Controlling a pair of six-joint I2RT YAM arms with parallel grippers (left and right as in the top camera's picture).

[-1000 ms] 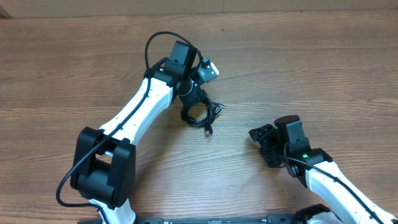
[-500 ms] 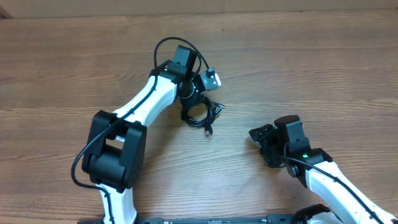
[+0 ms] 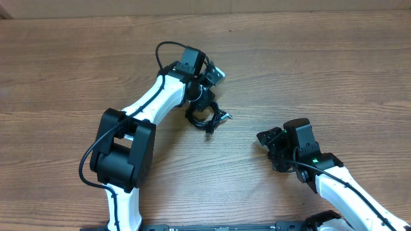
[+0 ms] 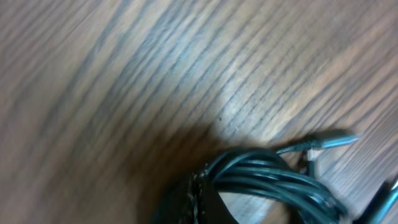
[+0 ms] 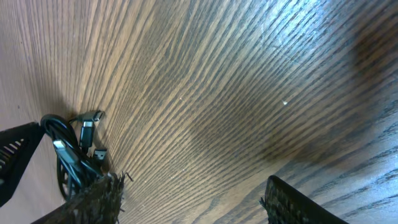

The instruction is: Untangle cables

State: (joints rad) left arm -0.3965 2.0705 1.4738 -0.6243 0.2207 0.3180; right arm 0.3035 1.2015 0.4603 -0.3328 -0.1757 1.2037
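While the left hand (image 3: 198, 102) clamps the coiled thin black cables (image 3: 207, 117) beneath it, the right hand (image 3: 271, 153) holds its jaws apart.

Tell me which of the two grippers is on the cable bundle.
The left gripper: it is shut on the bunched cables. The right gripper stands open, apart from them, holding nothing.

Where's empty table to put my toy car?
Bare brown wooden table left of the white-and-black left arm, and along the far edge. Also between the tangled thin black cables and the right pincer. Crowded around the left pincer.
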